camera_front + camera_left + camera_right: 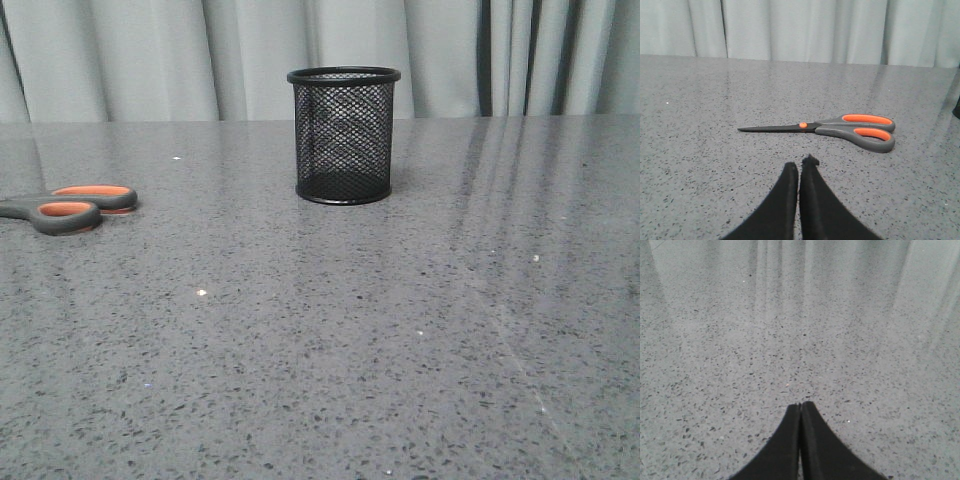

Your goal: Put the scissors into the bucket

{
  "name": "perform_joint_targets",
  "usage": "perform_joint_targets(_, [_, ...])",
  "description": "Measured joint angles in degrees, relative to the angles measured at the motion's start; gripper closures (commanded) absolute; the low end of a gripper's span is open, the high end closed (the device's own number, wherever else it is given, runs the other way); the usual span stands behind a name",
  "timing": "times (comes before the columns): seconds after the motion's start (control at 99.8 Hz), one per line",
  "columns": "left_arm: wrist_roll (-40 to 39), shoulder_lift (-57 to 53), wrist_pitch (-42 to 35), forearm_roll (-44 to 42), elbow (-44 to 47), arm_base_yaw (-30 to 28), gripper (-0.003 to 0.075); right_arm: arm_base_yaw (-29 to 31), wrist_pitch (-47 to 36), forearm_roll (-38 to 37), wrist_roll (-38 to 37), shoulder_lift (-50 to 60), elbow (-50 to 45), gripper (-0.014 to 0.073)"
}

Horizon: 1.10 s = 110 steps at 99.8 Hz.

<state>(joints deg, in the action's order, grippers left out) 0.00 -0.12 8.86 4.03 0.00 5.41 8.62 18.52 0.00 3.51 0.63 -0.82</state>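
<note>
While scissors lie flat at table's left edge, bucket upright, well apart

Test bench, speckled grey table, pale curtain backdrop

Table: grey speckled stone-look surface, glossy, beneath both grippers, stretching ahead of them.
Curtain: pale grey-green, pleated, hanging beyond the table's far edge.

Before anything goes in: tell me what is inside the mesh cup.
Through the see-through mesh of the bucket nothing shows inside; it looks empty. The solid base ring hides its very bottom. The scissors lie flat on the table, off to its left.
</note>
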Motion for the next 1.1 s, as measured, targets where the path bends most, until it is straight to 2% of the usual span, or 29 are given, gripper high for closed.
perform_joint_targets(0.972, [0.00, 0.00, 0.00, 0.00, 0.00, 0.00, 0.0740, 0.00, 0.00, 0.00, 0.00, 0.00, 0.00, 0.0649])
perform_joint_targets(1.102, [0.00, 0.00, 0.00, 0.00, 0.00, 0.00, 0.0740, 0.00, -3.24, -1.37, 0.00, 0.00, 0.00, 0.0649])
